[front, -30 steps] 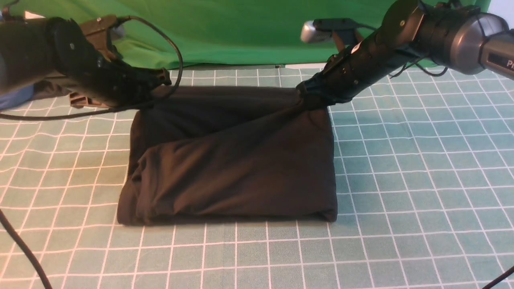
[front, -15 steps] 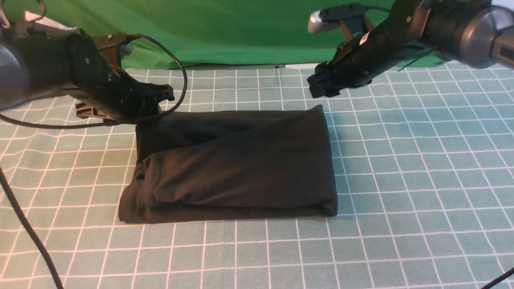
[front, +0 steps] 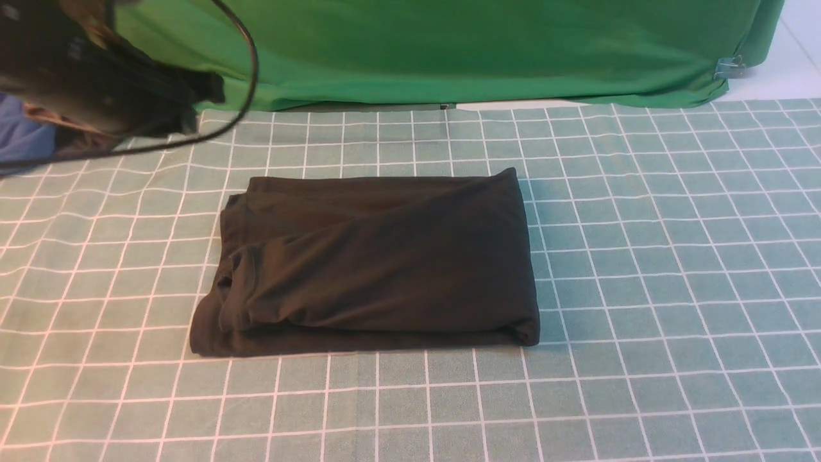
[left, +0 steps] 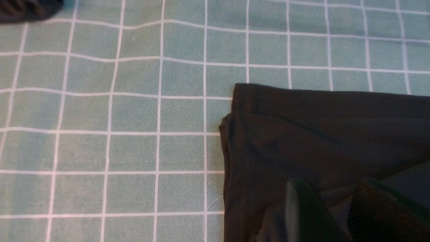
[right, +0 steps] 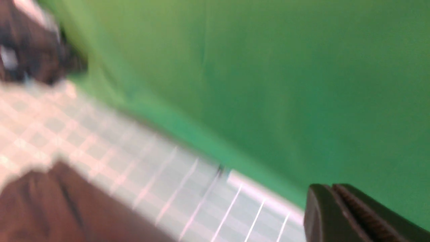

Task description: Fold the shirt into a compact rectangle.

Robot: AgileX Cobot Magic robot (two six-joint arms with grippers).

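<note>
Folded black shirt (front: 372,260) lying mid-mat (front: 641,289) as a near rectangle, released for good it seems; left gripper (left: 336,208) aloft beyond, slightly parted, empty; right gripper (right: 331,205) closed, empty, facing green cloth (front: 449,51).
</note>
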